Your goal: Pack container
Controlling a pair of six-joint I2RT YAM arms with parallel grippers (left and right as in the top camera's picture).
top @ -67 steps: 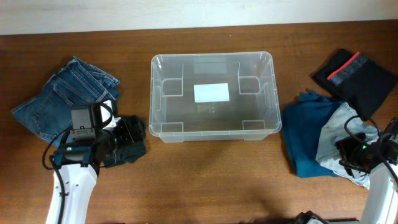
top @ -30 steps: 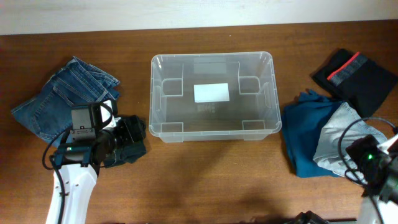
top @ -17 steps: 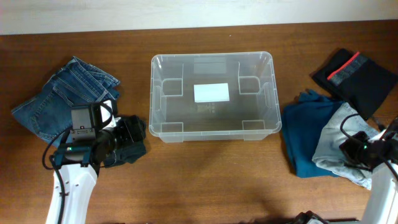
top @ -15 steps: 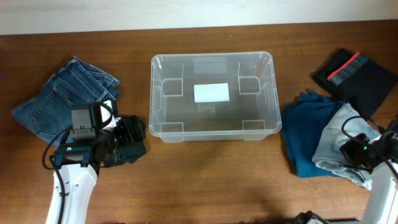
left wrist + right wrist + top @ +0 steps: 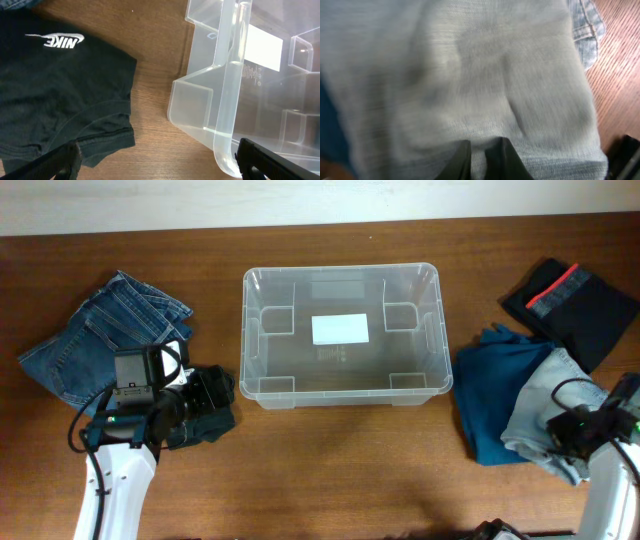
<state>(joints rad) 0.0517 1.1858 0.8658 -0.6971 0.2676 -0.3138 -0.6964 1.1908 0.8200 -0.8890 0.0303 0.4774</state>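
The container (image 5: 244,330), a clear plastic bin with a white label on its base, stands empty at mid table; its corner shows in the left wrist view (image 5: 225,105). My left gripper (image 5: 213,393) is open and empty, with its jaws (image 5: 157,162) spread over the bare wood between a black Nike shirt (image 5: 60,95) and the bin's corner. My right gripper (image 5: 557,430) rests on a light grey-blue denim garment (image 5: 535,405), its fingers (image 5: 482,157) pinched together on that fabric (image 5: 470,75).
Folded blue jeans (image 5: 95,330) lie at the far left behind the black shirt (image 5: 205,423). A teal garment (image 5: 490,385) lies under the light one. A black garment with a red stripe (image 5: 575,305) lies at the back right.
My right gripper drew back towards the right edge, then came back onto the light garment, whose edge has shifted a little. The left arm has not moved.
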